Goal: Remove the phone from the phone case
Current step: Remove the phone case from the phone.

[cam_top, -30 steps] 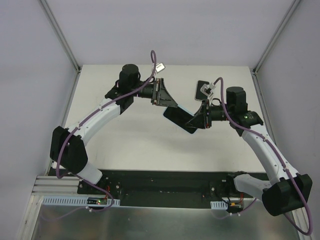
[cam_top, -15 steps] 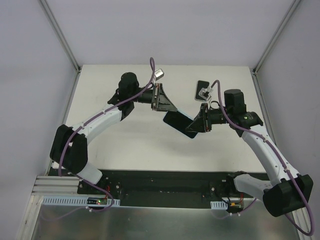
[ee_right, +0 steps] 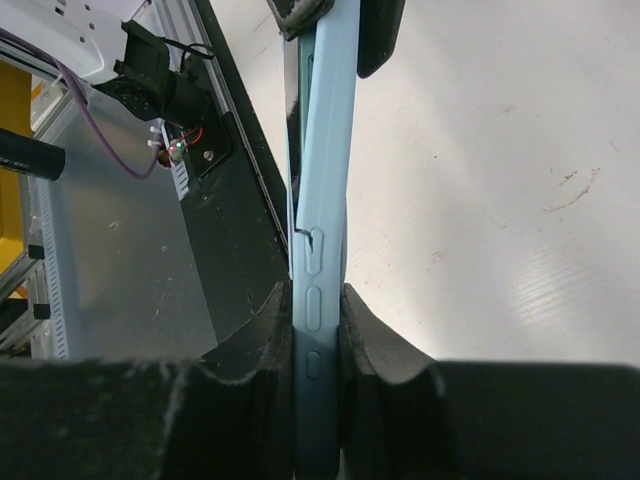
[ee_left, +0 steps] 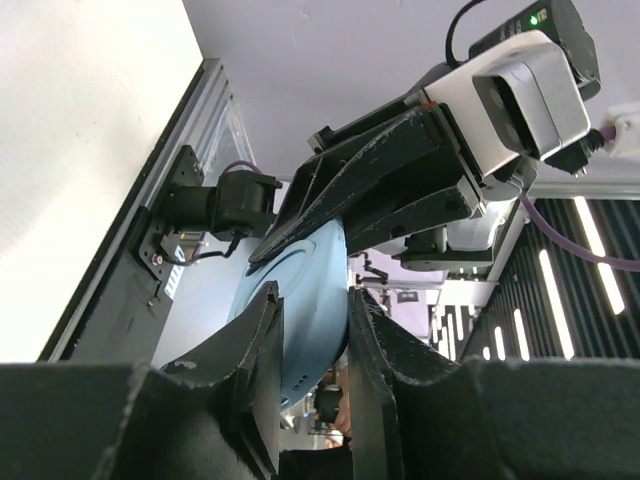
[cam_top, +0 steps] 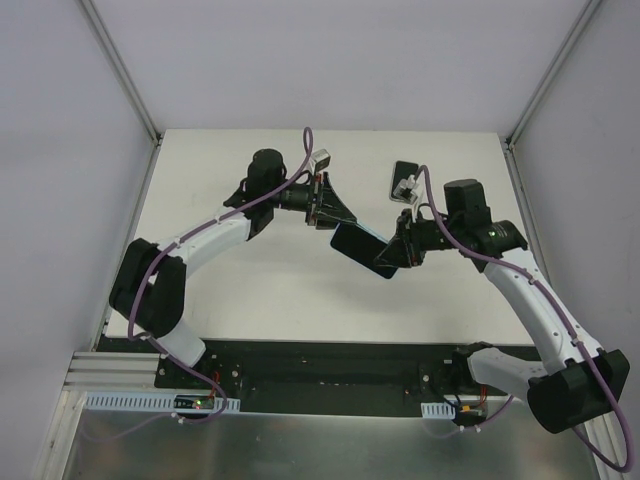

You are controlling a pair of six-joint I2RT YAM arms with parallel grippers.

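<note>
A phone in a light blue phone case (cam_top: 362, 247) hangs above the table between both arms, dark screen up. My right gripper (cam_top: 400, 252) is shut on its right end; the right wrist view shows the case's button edge (ee_right: 318, 300) pinched between both pads, with the dark phone (ee_right: 291, 110) along its left side. My left gripper (cam_top: 337, 218) is at the opposite end. In the left wrist view the blue case (ee_left: 305, 310) fills the gap between my left fingers (ee_left: 258, 345), touching both.
A second dark phone (cam_top: 404, 180) lies on the white table (cam_top: 250, 290) at the back right, just behind the right wrist. The table's black front rail (cam_top: 320, 365) runs between the arm bases. Grey walls close in the sides and back.
My left gripper has moved right and toward the held phone, and now closes around its left end. The right gripper has carried the phone slightly nearer, still gripping it.
</note>
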